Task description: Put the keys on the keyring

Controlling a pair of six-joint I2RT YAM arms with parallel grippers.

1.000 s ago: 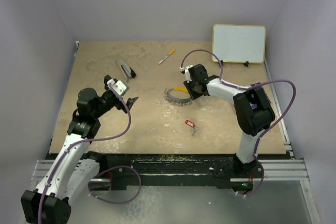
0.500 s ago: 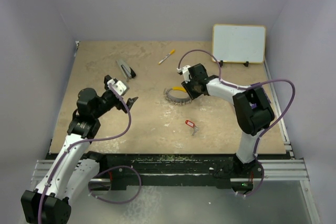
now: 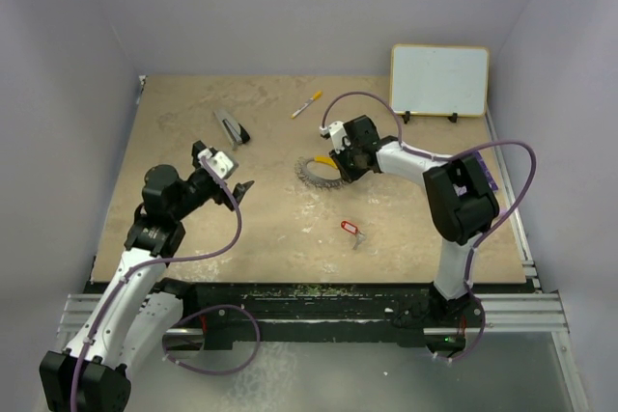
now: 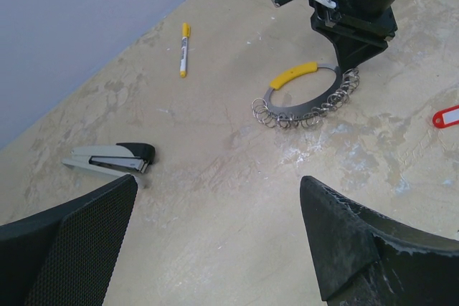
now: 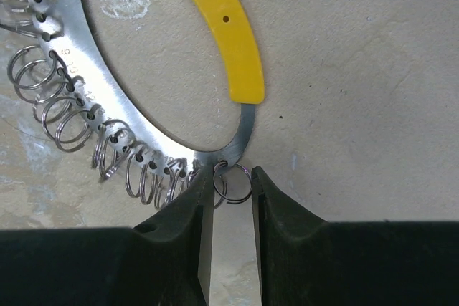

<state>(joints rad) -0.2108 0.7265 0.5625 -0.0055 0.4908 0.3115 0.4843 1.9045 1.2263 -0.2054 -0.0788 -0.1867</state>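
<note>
Well to the left of the keyring (image 5: 90,87), the left fingers (image 4: 75,241) hang above the bench (image 3: 261,229), spread wide with nothing between them. Also left of the keyring, and farther back toward the wall, a grey-black stapler (image 3: 232,127) lies flat. Straight beyond the keyring a yellow-tipped marker pen (image 3: 307,103) lies on its own. The keyring rests flat near the middle of the bench. It is a flat steel band with a yellow arc (image 5: 222,34) along one stretch and a dense row of small wire loops (image 5: 64,123) hung through holes in its outer edge. At the keyring's right end, just past where the yellow arc stops, the right fingers (image 5: 176,241) stand narrow with only a slim gap between them. The last small loop of the band sits in that gap. It seems to touch both fingers, though whether it is truly pinched cannot be told. Nearer than the keyring and slightly right, well apart from it, the keys (image 3: 351,229) lie on the bench with their red tag, touched by neither arm. Far to the right of the keyring, a whiteboard (image 3: 439,81) stands propped against the back wall.
</note>
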